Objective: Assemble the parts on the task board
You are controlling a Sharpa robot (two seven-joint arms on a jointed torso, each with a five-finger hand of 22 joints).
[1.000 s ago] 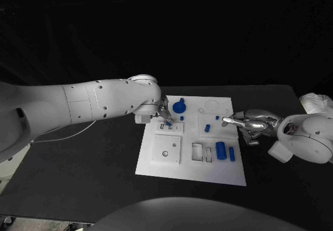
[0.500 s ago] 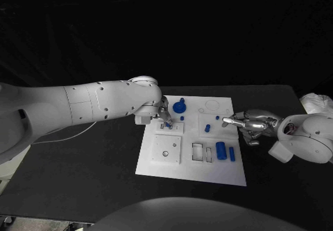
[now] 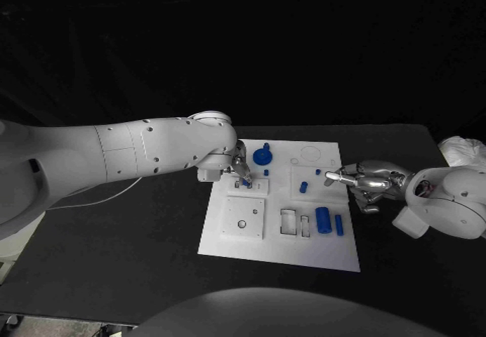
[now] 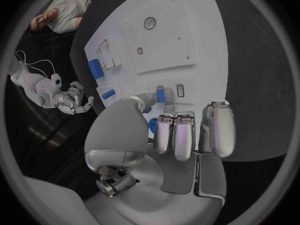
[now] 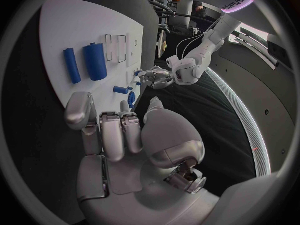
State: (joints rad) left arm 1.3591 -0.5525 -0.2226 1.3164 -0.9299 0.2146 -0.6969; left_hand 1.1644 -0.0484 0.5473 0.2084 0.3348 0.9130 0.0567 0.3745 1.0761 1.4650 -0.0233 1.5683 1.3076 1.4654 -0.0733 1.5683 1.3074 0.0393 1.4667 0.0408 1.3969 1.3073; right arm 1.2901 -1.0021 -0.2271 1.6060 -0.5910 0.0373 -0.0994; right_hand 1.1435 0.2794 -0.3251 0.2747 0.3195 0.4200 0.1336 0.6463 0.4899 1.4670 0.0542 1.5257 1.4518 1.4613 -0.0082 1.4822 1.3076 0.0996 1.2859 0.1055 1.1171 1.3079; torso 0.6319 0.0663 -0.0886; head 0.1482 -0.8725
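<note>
A small blue part (image 3: 246,181) is pinched by the left robot hand (image 3: 239,168) over a socket block on the upper left of the white board (image 3: 228,242). The right robot hand (image 3: 362,181) is held at the board's right edge, fingers curled, nothing gripped. A blue cylinder (image 3: 323,219) is laid beside a thinner bar (image 3: 338,224).

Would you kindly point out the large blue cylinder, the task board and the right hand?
large blue cylinder (image 3: 322,219), head view, middle of its side.
task board (image 3: 304,254), head view, bare white near edge.
right hand (image 3: 362,180), head view, middle of the silver hand.
</note>
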